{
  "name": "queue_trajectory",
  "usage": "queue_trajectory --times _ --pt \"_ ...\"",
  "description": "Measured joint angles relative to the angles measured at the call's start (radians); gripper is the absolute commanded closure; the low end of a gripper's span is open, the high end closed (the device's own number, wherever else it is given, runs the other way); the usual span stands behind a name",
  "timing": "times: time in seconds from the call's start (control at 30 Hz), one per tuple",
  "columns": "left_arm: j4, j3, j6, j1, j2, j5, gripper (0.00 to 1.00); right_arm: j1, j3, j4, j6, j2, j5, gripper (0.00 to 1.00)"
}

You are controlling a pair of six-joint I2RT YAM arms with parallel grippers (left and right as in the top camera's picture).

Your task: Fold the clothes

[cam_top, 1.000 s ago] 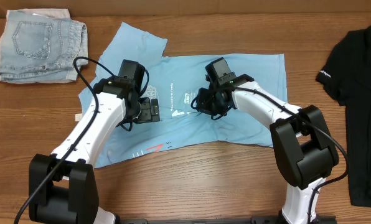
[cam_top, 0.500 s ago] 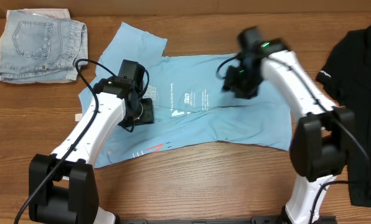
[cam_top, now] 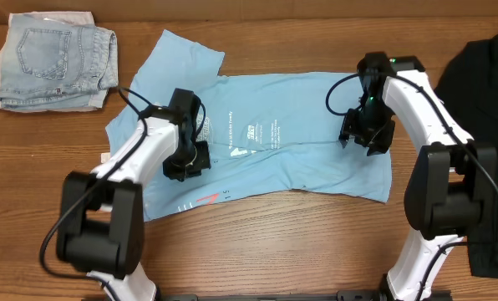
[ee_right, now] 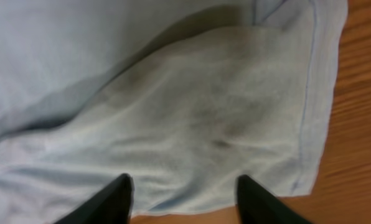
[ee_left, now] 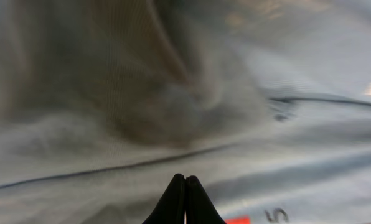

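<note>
The sky-blue T-shirt [cam_top: 291,150] lies spread across the middle of the table, with white and red lettering on its left half. My left gripper [cam_top: 188,160] is down on the shirt's left part. In the left wrist view its gripper [ee_left: 185,182] has both tips pressed together against the blue cloth [ee_left: 235,93], and no cloth shows between them. My right gripper [cam_top: 368,138] hovers over the shirt's right end. There it stands open [ee_right: 185,196], its fingers [ee_right: 120,199] wide apart above the hem corner [ee_right: 192,112] with nothing between them.
Pale denim shorts [cam_top: 53,58] lie folded at the back left. A black T-shirt [cam_top: 483,125] lies along the right edge. Bare wooden table [cam_top: 257,242] runs in front of the blue shirt and shows beside its hem [ee_right: 360,124].
My right gripper opened and swung from the shirt's middle to its right end. My left gripper closed where it sits on the shirt's left part.
</note>
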Motion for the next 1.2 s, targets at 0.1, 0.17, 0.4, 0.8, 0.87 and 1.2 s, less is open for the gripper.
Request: queue_trajectory --times 0.1,0.17,0.4,0.8,0.87,1.2 --pt "-0.008 -0.006 -0.023 0.021 0.045 0.004 0.96 0.0 -0.041 0.06 0.017 0.0 0.008 0.83" --pt "-0.013 -0.006 -0.034 0.044 0.048 0.009 0.96 0.0 -0.072 0.101 0.018 0.0 0.012 0.84" --pt "-0.047 -0.01 -0.045 0.144 0.048 -0.043 0.96 -0.029 -0.216 0.227 0.054 0.0 0.019 0.87" --pt "-0.061 -0.02 -0.064 0.186 0.048 -0.04 0.96 -0.092 -0.278 0.247 0.095 -0.029 -0.021 0.96" --pt "-0.076 -0.024 -0.064 0.186 0.048 -0.043 0.96 -0.093 -0.281 0.229 0.121 -0.029 -0.014 0.96" --pt "-0.184 -0.052 -0.099 0.182 0.041 -0.068 0.95 -0.094 -0.312 0.126 0.224 -0.037 0.051 0.96"
